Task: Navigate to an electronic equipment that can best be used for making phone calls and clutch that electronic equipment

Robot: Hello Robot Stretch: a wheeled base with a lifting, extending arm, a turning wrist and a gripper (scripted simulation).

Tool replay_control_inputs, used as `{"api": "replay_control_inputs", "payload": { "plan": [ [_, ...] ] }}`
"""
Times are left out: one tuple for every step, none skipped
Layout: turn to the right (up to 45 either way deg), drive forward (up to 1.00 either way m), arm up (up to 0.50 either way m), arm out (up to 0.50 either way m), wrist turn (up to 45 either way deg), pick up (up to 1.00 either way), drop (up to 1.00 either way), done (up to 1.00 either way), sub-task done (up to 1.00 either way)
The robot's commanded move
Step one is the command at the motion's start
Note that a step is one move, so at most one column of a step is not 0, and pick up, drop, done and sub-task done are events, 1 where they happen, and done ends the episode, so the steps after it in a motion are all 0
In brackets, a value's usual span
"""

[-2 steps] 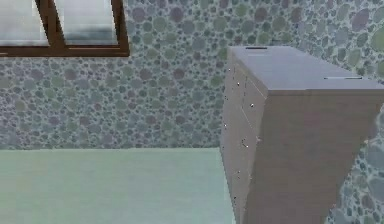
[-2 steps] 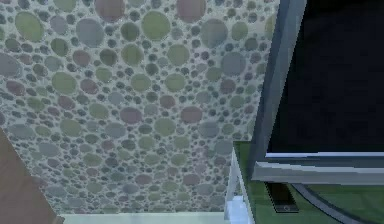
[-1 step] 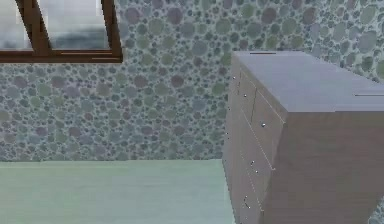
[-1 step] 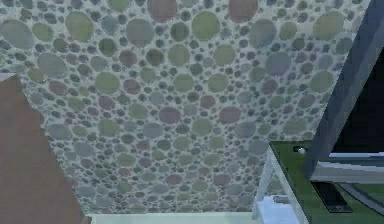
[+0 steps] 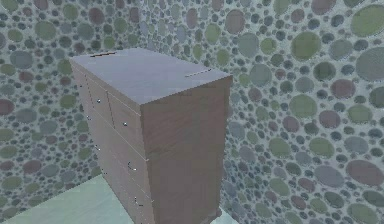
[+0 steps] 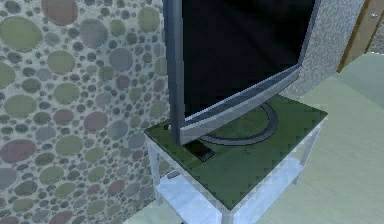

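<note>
Ahead, in the forward view, a brown dresser (image 5: 150, 110) with small knobs stands in a corner of spotted wallpaper, and nothing on it looks like a phone. In the arm side view, going from the left, the same spotted wall (image 6: 60, 100) gives way to a white-framed table (image 6: 300, 125) with a dark green top. A large black television (image 6: 240, 50) stands on it on a curved stand (image 6: 265, 125). Near the table's left corner, just beside the stand and below the screen's lower edge, a dark slab (image 6: 203, 152) lies flat, small and rectangular. I judge it to be the phone, though it is too small to read its long axis. A pale bit (image 6: 172, 175) sits lower left of it. A wooden door (image 6: 365, 40) shows at far right. I cannot tell the pincer's state, or which way the slab lies from it.
</note>
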Motion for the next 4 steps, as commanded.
{"api": "replay_control_inputs", "payload": {
  "plan": [
    [0.0,0.00,0.50,0.00,0.0,0.00,0.00,0.00,0.00],
    [0.0,0.00,0.30,0.00,0.0,0.00,0.00,0.00,0.00],
    [0.0,0.00,0.00,0.44,0.0,0.00,0.00,0.00,0.00],
    [0.0,0.00,0.00,0.00,45.0,0.00,0.00,0.00,0.00]
  ]
}}
